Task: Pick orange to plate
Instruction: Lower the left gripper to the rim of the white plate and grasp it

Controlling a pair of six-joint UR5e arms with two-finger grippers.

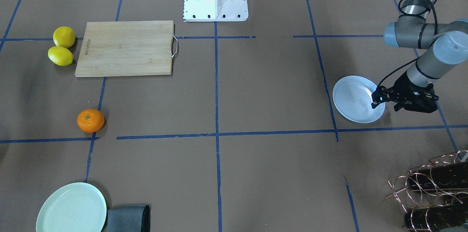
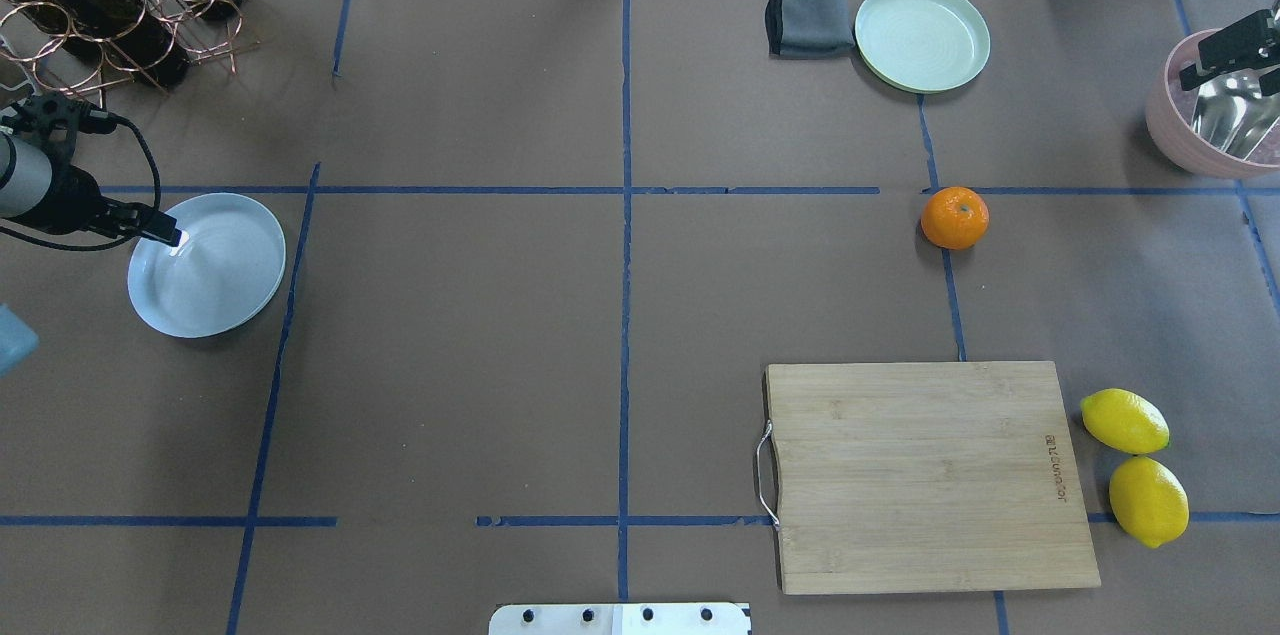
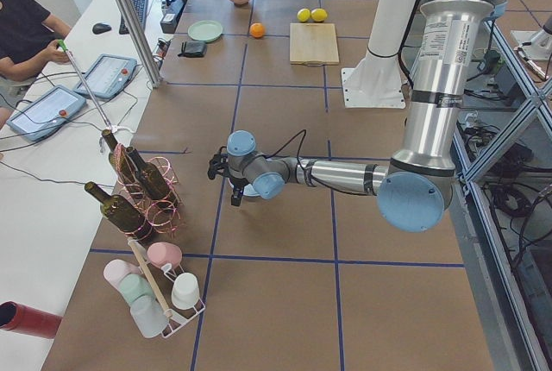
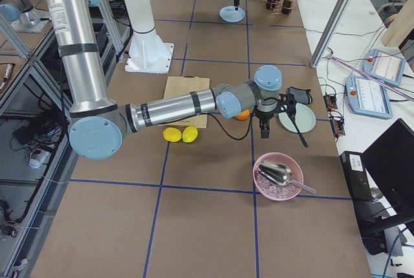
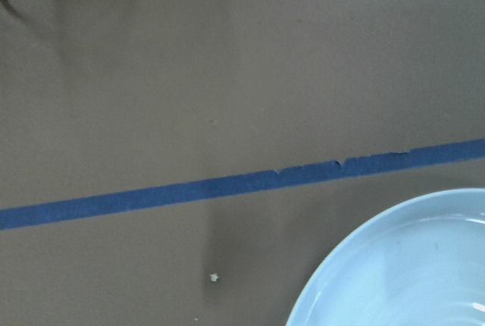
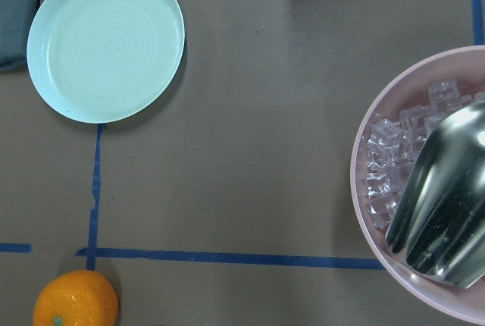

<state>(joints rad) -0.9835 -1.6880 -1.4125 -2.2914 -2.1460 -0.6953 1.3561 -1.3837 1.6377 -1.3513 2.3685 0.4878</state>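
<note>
1. Seen from overhead, a brown paper-covered worktop (image 2: 480, 335) is marked into squares by blue tape lines (image 2: 625, 265).
2. The orange (image 2: 954, 217) sits on the worktop at about 3 o'clock from its centre, on a tape line and free of both arms.
3. The plate (image 2: 207, 265) lies well apart from it at 9 o'clock and holds nothing.
4. The left end effector (image 2: 172, 237) hangs over the plate's rim at its 10 o'clock edge. Its fingers are apart.
5. The right end effector (image 4: 264, 128) is above the worktop between the orange and a pink bowl (image 2: 1190, 140). Its fingers are apart too.
6. The bowl, at 2 o'clock from the orange, holds ice cubes (image 6: 383, 170) and a metal scoop (image 6: 443, 205).
7. A mint-green plate (image 2: 921, 35) lies at 12 o'clock from the orange, with a grey cloth (image 2: 805, 15) just beside it at 9 o'clock.
8. A wooden cutting board (image 2: 925, 475) lies at 6 o'clock from the orange, with two lemons (image 2: 1125, 420) at its 3 o'clock side.
</note>
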